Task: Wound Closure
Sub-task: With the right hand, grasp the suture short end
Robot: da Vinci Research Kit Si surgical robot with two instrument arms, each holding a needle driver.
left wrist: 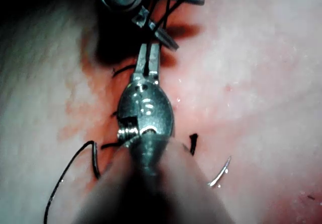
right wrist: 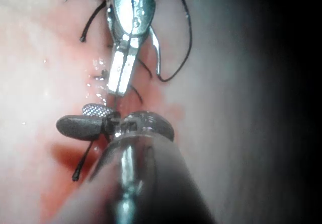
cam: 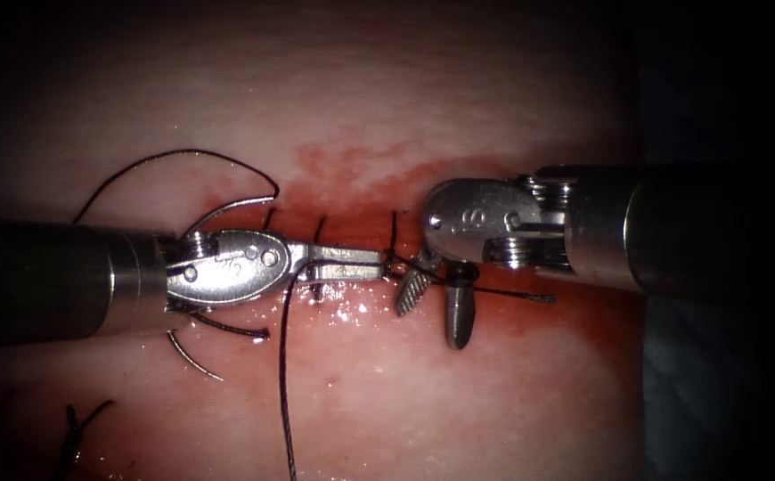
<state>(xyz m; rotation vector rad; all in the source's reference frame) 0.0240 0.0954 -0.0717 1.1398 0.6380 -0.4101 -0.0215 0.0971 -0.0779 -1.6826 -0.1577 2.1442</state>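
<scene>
tissue (cam: 459,116) (red fluid (cam: 352,165)) under needle (cam: 227,209), thread (cam: 285,374)

The left arm's polished silver metal tool (cam: 379,264) gleams; the right arm's steel tool (cam: 436,307) has one cross-hatched jaw face. Beneath them, wet glossy pink tissue (cam: 459,410); thin matt black thread (cam: 285,383).

My left pincer (cam: 386,264): polished steel, oval clevis with round rivets, faint stamped marks, slim flat jaws, dark grey shaft. My right pincer (cam: 436,307): rounded steel housing, stamped letters, grooved pulleys, cross-hatched jaw face, dark shaft.
</scene>
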